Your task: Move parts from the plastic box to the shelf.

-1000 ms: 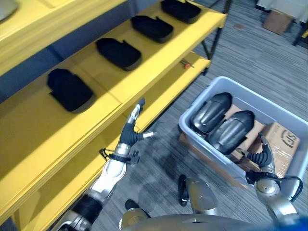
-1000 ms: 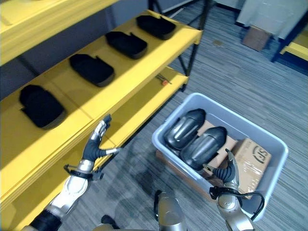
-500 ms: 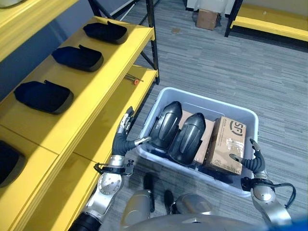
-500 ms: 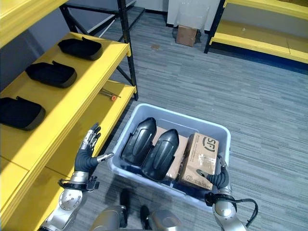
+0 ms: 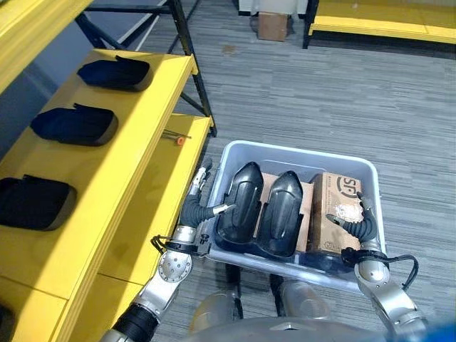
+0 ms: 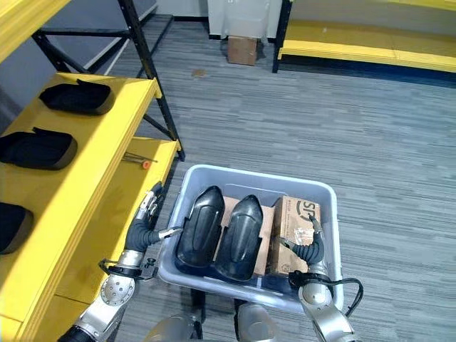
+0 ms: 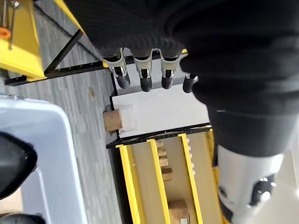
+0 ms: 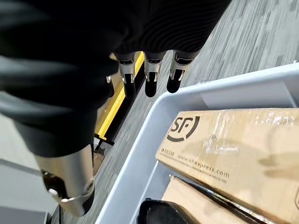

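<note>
Two glossy black parts (image 5: pixel 260 214) lie side by side in the plastic box (image 5: pixel 303 153), between your left robot hand (image 5: pixel 196 210) and right robot hand (image 5: pixel 356 226), both loosely open and empty. They look rigid, smooth and likely slippery, so cradle one with both palms along its long flanks.

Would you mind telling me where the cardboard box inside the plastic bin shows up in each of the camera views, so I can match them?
Left eye view: the cardboard box lies in the bin's right part, beside the two dark parts.
Right eye view: the same place, right of the dark parts.
Left wrist view: it is not in this picture.
Right wrist view: it lies close past the fingers.
Shared landmark: the plastic bin and its pale rim.
</note>
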Robot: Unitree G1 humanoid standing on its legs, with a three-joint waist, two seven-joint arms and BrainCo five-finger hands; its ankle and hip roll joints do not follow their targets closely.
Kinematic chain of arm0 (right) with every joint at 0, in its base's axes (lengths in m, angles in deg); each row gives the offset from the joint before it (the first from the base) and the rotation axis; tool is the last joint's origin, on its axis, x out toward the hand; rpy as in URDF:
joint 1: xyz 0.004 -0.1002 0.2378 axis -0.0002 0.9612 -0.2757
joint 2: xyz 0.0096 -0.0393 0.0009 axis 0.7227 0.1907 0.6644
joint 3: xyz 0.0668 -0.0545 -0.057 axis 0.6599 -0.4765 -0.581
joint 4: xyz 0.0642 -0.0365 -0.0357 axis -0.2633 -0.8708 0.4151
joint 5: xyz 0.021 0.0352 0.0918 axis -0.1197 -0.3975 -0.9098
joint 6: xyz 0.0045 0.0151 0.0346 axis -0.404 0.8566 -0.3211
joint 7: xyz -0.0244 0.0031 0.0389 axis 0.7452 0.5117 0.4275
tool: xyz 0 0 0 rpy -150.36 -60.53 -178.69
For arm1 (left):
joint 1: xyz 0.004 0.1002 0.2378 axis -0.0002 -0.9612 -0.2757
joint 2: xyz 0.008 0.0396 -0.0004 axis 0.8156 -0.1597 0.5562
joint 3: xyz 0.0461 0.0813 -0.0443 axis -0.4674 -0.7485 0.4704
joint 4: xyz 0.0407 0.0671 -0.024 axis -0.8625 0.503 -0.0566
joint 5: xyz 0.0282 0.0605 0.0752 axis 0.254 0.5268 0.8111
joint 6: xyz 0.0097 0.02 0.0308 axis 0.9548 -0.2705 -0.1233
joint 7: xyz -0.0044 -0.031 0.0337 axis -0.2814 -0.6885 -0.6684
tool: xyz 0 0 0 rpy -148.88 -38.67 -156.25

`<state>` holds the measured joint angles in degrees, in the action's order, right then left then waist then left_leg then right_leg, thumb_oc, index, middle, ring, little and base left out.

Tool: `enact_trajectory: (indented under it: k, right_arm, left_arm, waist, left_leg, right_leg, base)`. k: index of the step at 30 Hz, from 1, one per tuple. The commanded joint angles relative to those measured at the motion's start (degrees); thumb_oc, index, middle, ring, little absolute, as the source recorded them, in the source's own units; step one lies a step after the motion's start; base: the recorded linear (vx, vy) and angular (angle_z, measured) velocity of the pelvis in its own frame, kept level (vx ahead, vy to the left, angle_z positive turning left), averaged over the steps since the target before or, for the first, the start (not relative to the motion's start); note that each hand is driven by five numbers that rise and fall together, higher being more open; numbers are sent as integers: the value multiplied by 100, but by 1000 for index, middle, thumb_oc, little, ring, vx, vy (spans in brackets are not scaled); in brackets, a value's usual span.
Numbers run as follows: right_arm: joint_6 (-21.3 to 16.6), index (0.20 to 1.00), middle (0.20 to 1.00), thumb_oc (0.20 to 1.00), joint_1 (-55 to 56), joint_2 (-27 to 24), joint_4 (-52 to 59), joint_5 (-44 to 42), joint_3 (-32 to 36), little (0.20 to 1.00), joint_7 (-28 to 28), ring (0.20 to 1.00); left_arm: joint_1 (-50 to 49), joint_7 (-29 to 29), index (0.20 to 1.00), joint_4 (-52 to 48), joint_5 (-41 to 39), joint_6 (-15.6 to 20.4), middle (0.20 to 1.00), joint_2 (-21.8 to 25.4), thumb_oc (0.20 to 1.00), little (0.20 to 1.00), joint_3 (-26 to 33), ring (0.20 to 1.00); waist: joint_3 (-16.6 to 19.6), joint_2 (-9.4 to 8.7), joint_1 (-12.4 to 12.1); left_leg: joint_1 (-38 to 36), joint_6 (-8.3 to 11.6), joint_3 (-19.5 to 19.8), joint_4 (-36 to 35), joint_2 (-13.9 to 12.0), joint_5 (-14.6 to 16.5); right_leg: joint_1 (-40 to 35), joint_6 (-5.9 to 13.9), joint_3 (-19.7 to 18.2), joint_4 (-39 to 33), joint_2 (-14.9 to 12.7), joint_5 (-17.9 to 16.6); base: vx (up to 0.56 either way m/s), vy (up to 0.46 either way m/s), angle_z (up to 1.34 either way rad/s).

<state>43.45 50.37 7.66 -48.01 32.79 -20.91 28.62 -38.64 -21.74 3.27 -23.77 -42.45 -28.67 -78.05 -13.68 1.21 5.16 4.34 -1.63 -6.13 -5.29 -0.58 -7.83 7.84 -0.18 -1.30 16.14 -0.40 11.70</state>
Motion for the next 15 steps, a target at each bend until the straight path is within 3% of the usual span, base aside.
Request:
enact_trajectory:
  k: [1,4,15]
  right_arm:
    - [-95,1000,1000,1000,-353,1,233,102,-126,1000,-82,1000]
    - [37,1000,1000,1000,-651,100,87,25,-326,1000,-106,1000]
    - [273,1000,1000,1000,-694,213,86,-158,-519,1000,-215,1000]
  left_arm:
    - [62,464,1000,-250,147,204,1000,2,1000,1000,106,1000]
    - [129,584,1000,-248,223,194,1000,-21,1000,1000,69,1000]
    - [183,467,1000,-308,208,194,1000,-81,1000,1000,-64,1000]
  waist:
    - [124,-185,-188]
    - [35,-185,-281]
    - [-153,-101,-217]
  left_leg:
    - [-255,100,-335,146,-64,468]
    - [-232,114,-584,134,-118,457]
    - [-138,190,-701,328,-241,436]
  right_leg:
    - [-507,336,817,-1632,-415,-1484]
    - [-479,363,1030,-1670,-490,-1514]
    - [-494,232,1037,-1589,-432,-1404]
  base:
    - [-76,-8,-105]
    - [-87,-35,-91]
    - [-1,-50,-4]
